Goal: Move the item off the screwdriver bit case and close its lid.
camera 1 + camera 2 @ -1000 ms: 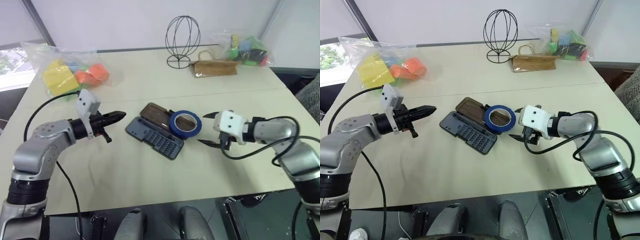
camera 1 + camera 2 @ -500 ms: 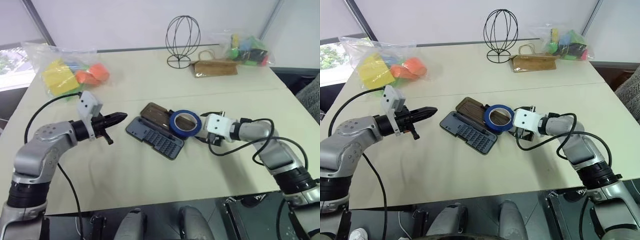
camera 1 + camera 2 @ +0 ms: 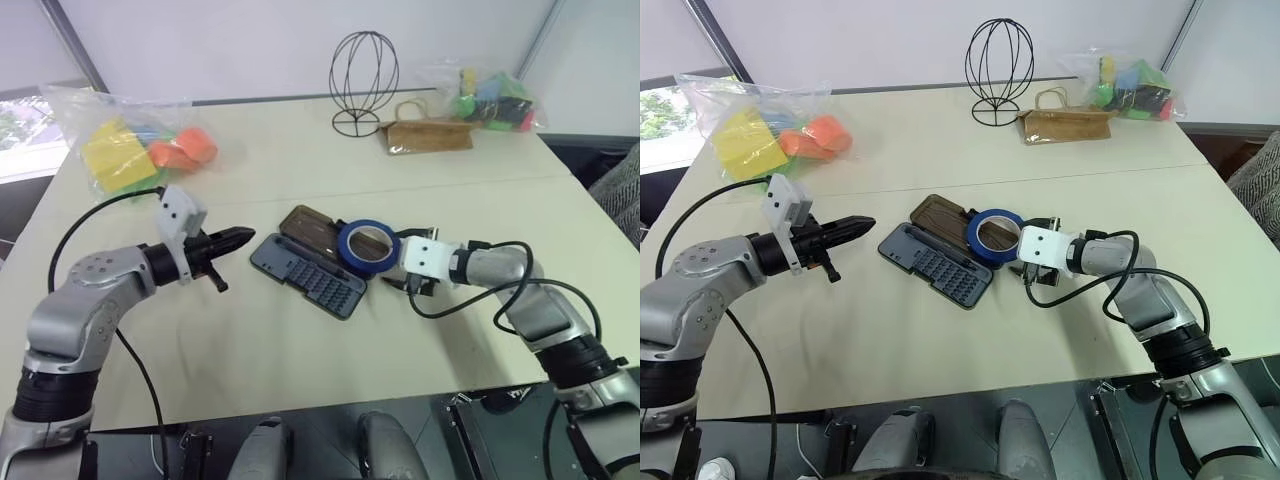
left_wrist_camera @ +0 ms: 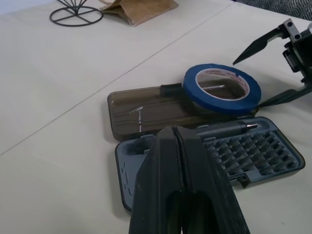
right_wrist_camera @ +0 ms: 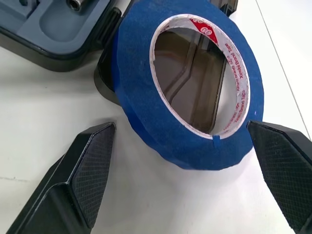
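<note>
I'm holding my right gripper [image 3: 1032,262] wide open at the roll of blue tape [image 3: 991,236], one finger [image 5: 87,165] off each side of the ring, gripping nothing yet. The tape is sitting on the end of the dark translucent lid [image 3: 945,216], overhanging toward my right gripper, while the screwdriver bit case [image 3: 935,262] is lying open flat on the table [image 3: 940,140] with its grey-blue bit tray [image 3: 310,275] facing up. My left gripper [image 3: 240,237] is hovering just beside the left end of the case, fingers pressed together, empty.

I'm judging this as the approach to the grasp: the tape is not yet lifted, the lid not yet swung. Next I'm needing to ease forward until both pads flank the ring's outer wall, then squeeze and lift clear without dragging the lid along.

The right wrist view is showing me the lid's latch edge through the tape's hollow centre. The left wrist view is giving me the screwdriver handle and rows of bits lying in the tray. The head views are adding the black wire sphere stand [image 3: 364,82] and brown paper bag [image 3: 430,136] well behind.
</note>
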You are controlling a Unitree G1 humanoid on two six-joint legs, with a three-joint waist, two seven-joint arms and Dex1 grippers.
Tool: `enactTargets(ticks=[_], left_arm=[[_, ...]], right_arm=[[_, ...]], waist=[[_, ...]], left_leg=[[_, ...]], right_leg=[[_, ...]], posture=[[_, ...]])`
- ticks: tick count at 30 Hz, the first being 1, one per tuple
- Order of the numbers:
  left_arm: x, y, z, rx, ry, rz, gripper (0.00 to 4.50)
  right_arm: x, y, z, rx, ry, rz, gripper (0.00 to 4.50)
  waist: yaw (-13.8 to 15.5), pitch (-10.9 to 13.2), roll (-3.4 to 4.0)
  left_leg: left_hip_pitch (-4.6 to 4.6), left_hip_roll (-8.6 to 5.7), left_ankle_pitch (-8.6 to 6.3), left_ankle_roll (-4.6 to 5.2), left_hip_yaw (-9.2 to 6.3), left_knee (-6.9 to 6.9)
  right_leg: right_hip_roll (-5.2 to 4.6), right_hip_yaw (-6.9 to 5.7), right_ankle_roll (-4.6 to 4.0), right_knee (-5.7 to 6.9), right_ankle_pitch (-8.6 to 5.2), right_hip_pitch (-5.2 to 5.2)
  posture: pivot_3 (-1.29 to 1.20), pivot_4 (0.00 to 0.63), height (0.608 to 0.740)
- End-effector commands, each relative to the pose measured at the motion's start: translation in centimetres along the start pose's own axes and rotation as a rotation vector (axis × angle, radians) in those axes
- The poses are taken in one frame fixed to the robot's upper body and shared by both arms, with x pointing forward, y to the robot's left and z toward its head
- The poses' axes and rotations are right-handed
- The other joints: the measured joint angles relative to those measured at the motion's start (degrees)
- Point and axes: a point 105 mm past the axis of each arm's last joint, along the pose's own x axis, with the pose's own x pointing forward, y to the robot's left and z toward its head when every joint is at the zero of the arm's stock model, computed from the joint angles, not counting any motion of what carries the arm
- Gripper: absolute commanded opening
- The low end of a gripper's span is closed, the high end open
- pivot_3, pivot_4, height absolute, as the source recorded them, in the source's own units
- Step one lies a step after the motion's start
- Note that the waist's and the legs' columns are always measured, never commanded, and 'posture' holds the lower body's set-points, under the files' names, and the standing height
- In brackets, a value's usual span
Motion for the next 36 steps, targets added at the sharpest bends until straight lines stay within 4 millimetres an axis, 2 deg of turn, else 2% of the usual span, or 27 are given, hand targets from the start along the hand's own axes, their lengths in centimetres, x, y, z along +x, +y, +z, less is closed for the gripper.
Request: enactTargets(ticks=[1, 7, 8, 10, 14, 16, 17, 24, 28, 36], left_arm=[[-0.2, 0.1, 1.4, 0.04, -0.039, 0.013, 0.0], [-0.2, 0.2, 1.4, 0.044, -0.043, 0.02, 0.0], [-0.2, 0.2, 1.4, 0.046, -0.045, 0.024, 0.0], [-0.2, 0.2, 1.4, 0.047, -0.049, 0.03, 0.0], [-0.3, 0.3, 1.3, 0.047, -0.052, 0.041, 0.0], [-0.3, 0.3, 1.3, 0.048, -0.053, 0.047, 0.0], [-0.4, 0.3, 1.3, 0.049, -0.053, 0.05, 0.0], [-0.3, 0.4, 1.3, 0.05, -0.061, 0.06, 0.0], [-0.1, 0.4, 1.2, 0.054, -0.064, 0.061, 0.0], [0.3, 0.2, 1.1, 0.055, -0.064, 0.042, 0.0]], right_arm=[[0.2, -0.6, 0.3, -0.021, -0.016, -0.018, 4.47], [0.6, 0.1, -0.2, -0.047, -0.009, 0.05, 4.47], [0.7, 0.2, -0.2, -0.047, -0.008, 0.062, 4.24], [0.8, 0.3, -0.4, -0.049, -0.007, 0.082, 3.66], [0.9, 0.6, -0.6, -0.047, 0.0, 0.112, 1.57], [1.0, 0.7, -0.9, -0.059, 0.009, 0.127, 0.62], [1.0, 0.8, -1.0, -0.066, 0.012, 0.136, 0.3], [0.4, 0.3, -1.2, -0.074, 0.024, 0.13, 0.3], [-1.4, -1.5, -1.0, -0.068, 0.033, 0.047, 0.3], [-6.6, -9.9, 0.6, 0.058, -0.014, -0.427, 0.3]], waist=[[0.0, 0.0, 0.0], [-0.1, 0.0, 0.0], [-0.1, 0.0, 0.0], [-0.1, 0.0, 0.0], [-0.1, 0.0, 0.0], [-0.1, 0.0, -0.01], [-0.1, 0.0, -0.02], [0.0, 0.0, -0.02], [0.4, 0.0, -0.02], [0.2, 0.0, -0.02]], left_leg=[[0.0, 0.0, 0.0, 0.0, 0.0, 0.0], [0.02, 0.0, 0.0, 0.0, 0.0, 0.0], [0.02, 0.0, 0.0, 0.0, 0.0, 0.01], [0.02, 0.0, 0.0, 0.0, 0.0, 0.01], [0.02, 0.0, 0.01, -0.01, 0.0, 0.04], [0.02, 0.0, 0.01, -0.01, 0.0, 0.04], [0.03, 0.0, 0.01, -0.01, -0.01, 0.04], [0.03, 0.0, 0.01, -0.01, -0.01, 0.06], [0.01, -0.01, 0.01, -0.01, -0.02, 0.07], [-0.02, -0.03, 0.01, -0.01, -0.01, 0.05]], right_leg=[[0.0, 0.0, 0.0, 0.0, 0.0, 0.0], [0.0, 0.0, 0.0, 0.02, 0.0, 0.0], [0.0, 0.0, 0.0, 0.03, 0.0, 0.0], [0.0, 0.0, 0.0, 0.03, 0.0, 0.0], [0.0, 0.0, 0.0, 0.04, 0.0, 0.01], [0.0, 0.0, 0.0, 0.06, 0.0, 0.01], [0.0, 0.0, 0.0, 0.06, 0.0, 0.01], [0.0, 0.0, 0.0, 0.06, 0.0, 0.02], [-0.01, 0.0, 0.0, 0.06, 0.0, 0.02], [-0.02, 0.01, 0.0, 0.06, 0.0, -0.02]], posture=[[0.0, 0.15, 0.74], [0.0, 0.15, 0.74], [0.0, 0.15, 0.74], [0.0, 0.15, 0.74], [0.0, 0.15, 0.74], [0.0, 0.15, 0.74], [0.0, 0.15, 0.74], [0.0, 0.15, 0.74], [0.0, 0.15, 0.74], [0.0, 0.15, 0.74]])
